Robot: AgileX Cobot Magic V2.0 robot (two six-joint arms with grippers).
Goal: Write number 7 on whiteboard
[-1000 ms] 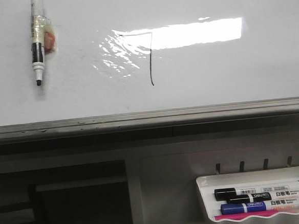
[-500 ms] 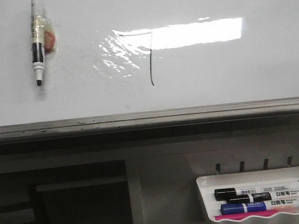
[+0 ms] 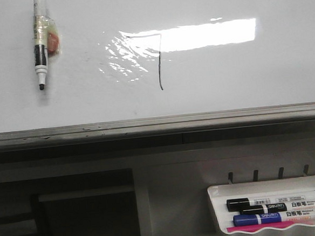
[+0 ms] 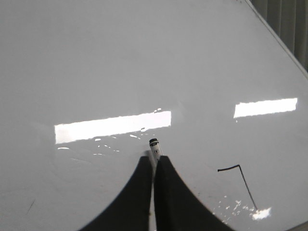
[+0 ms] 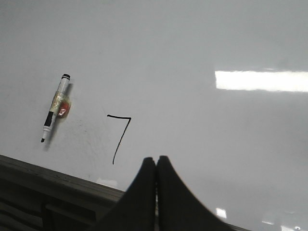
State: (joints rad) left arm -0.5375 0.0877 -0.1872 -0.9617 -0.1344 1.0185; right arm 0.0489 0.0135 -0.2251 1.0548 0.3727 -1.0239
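Marker (image 3: 40,42) is sticking to the whiteboard (image 3: 252,79) at far left, well left of the number 7 (image 3: 158,61). I'm seeing my left hand (image 4: 154,161) closed, empty, in front of the marker, my right hand (image 5: 156,161) pressed closed, empty, near the 7.

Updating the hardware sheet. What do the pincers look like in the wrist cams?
Both look alike: the left pincer and right pincer each show two matte black fingers, wide at the base, curving in to narrow tips. No cables, markings or logos are visible on them; the arms are out of frame.
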